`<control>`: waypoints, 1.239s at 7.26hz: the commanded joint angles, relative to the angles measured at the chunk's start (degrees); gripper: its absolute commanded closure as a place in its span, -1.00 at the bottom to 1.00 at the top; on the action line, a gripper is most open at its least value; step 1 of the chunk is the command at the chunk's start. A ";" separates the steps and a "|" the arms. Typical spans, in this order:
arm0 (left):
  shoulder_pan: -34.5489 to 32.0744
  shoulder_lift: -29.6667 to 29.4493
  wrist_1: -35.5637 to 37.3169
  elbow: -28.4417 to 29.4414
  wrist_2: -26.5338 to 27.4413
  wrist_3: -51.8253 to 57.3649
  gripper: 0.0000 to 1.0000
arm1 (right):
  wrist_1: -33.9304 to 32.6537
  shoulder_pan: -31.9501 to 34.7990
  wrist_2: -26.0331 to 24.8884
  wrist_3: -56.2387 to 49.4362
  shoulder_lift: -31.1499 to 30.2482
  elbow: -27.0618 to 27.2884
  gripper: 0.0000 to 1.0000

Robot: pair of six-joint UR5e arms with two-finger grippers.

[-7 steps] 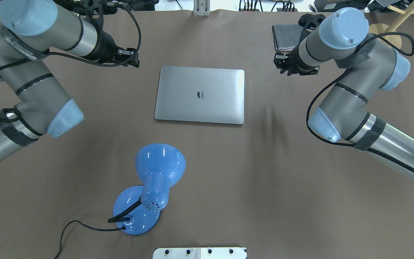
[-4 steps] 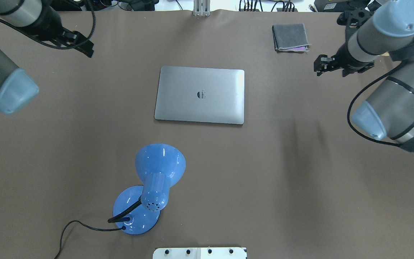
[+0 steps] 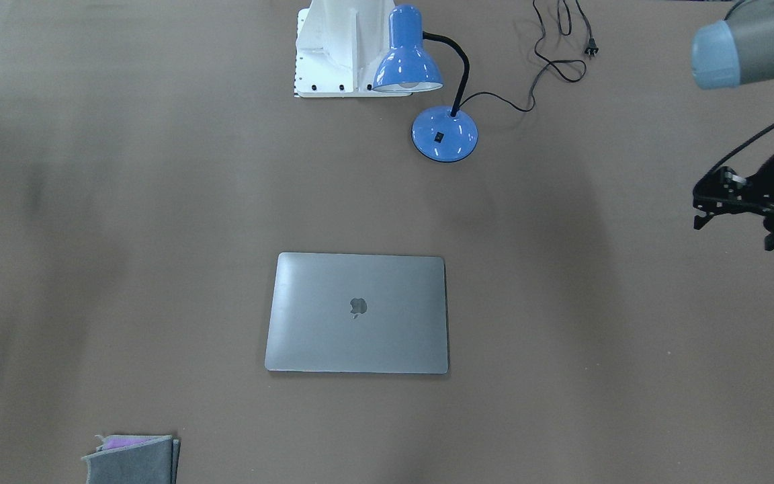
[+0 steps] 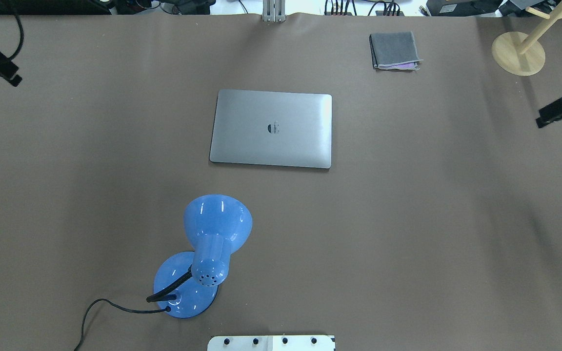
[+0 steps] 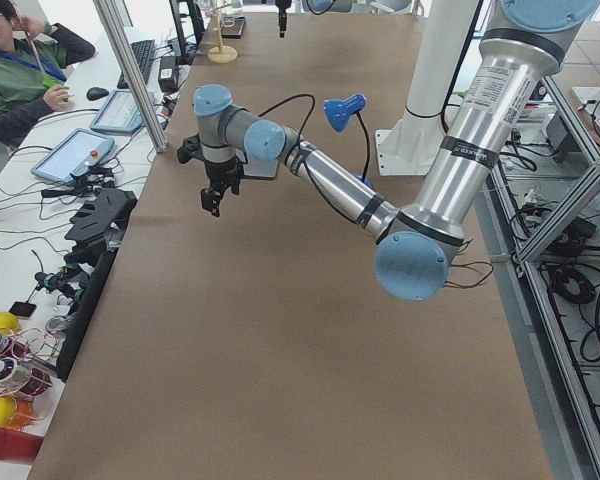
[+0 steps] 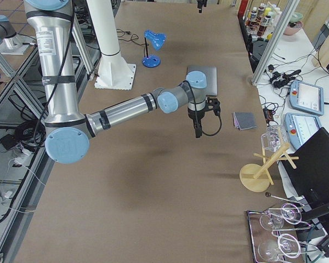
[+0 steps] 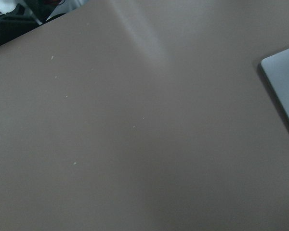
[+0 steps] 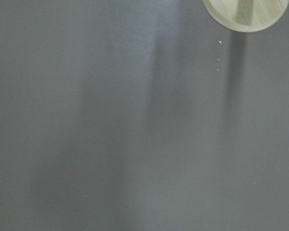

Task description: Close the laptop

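Observation:
The space-grey laptop (image 4: pixel 271 128) lies flat mid-table with its lid down and the logo facing up; it also shows in the front view (image 3: pixel 357 312), and one corner (image 7: pixel 284 82) shows in the left wrist view. My left gripper (image 4: pixel 13 80) hangs far off at the table's left edge, jaws wide open and empty; it shows at the right of the front view (image 3: pixel 699 215). My right gripper (image 4: pixel 540 123) is far off at the right edge, jaws wide open and empty. Neither touches the laptop.
A blue desk lamp (image 4: pixel 212 243) with its cord stands on the near side of the laptop. A folded grey cloth (image 4: pixel 394 50) lies at the far right. A wooden stand base (image 4: pixel 517 52) sits at the far right corner. A white mount (image 4: pixel 271 342) is at the near edge.
Both arms have swung outward from beside the laptop to the table's left and right edges. The laptop has not moved.

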 commanded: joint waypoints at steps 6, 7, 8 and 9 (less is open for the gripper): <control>-12.72 14.19 -4.60 5.88 -5.93 7.33 -0.97 | -3.43 15.16 1.33 -19.45 -15.89 -1.94 -1.00; -13.60 14.54 -3.90 5.09 -6.83 7.33 -0.97 | -8.42 15.25 1.33 -21.81 -15.63 0.15 -1.00; -13.87 16.98 -3.72 3.51 -6.58 7.42 -0.97 | -12.65 15.51 1.24 -24.18 -15.54 1.91 -1.00; -13.78 19.27 -3.98 1.50 -6.06 7.42 -0.97 | -12.69 15.51 1.42 -24.29 -16.06 1.93 -1.00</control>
